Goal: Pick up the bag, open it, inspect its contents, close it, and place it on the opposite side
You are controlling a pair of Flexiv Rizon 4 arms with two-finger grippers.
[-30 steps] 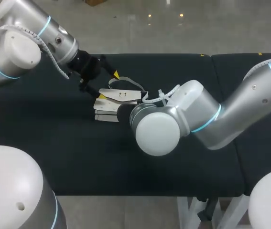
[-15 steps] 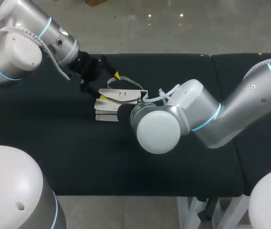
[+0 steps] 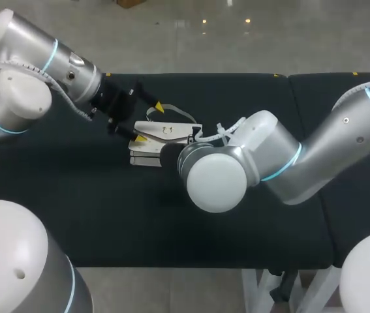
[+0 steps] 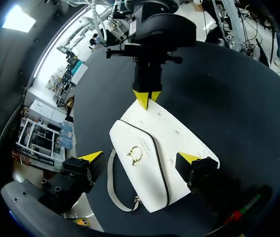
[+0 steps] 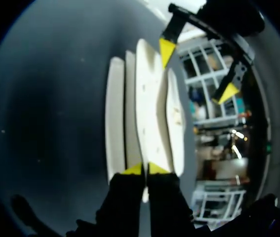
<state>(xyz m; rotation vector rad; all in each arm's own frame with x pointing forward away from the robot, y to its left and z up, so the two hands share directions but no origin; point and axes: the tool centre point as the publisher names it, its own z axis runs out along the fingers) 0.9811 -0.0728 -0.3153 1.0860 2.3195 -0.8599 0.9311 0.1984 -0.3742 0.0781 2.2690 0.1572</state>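
A white bag (image 3: 160,134) with a gold clasp (image 4: 136,155) and a pale strap (image 4: 112,185) lies on the black table (image 3: 74,202), left of centre. My left gripper (image 4: 140,156) hovers over it, open, with one yellow tip over the bag's body and the other past its flap, neither touching it. The same gripper (image 3: 149,122) shows at the bag's left end in the head view. At the opposite end, my right gripper (image 4: 147,98) is shut on the bag's edge. In the right wrist view a thin white panel of the bag (image 5: 147,118) runs out from between its closed tips (image 5: 144,169).
The right arm's large wrist joint (image 3: 217,179) sits just right of the bag and hides its own gripper in the head view. A seam (image 3: 290,88) splits the table at the right. Open black surface lies to the left and along the front.
My left arm's elbow has swung left and lower while its open gripper stays over the bag. The right arm and the bag have hardly moved.
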